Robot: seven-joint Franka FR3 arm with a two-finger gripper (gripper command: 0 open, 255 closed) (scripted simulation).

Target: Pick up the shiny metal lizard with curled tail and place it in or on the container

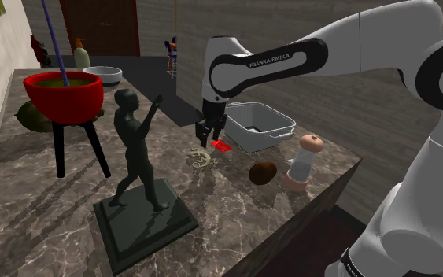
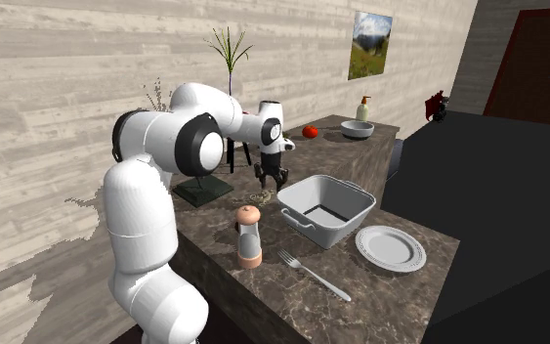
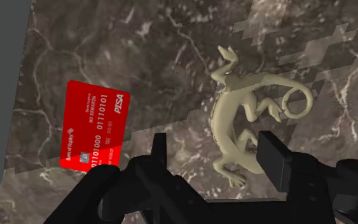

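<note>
Shows the end effector point(image 1: 212, 135) low over the dark marbled surface point(image 1: 235, 201), fingers spread apart and gripping nothing. Places the pale lizard point(image 3: 238, 111) with curled tail flat on the surface, under the gap between the fingers, with a red card point(image 3: 96, 127) just beside it. Sets the grey container point(image 1: 268, 137) near, toward the shoulder view's right of the lizard, apart from it.

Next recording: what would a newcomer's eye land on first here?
The white arm's open end effector hangs over a pale curled-tail lizard on the marble counter, a red card beside it. In the shoulder view, a dark statue of a striding figure and a red bowl on black legs stand left of them, a grey container right.
</note>
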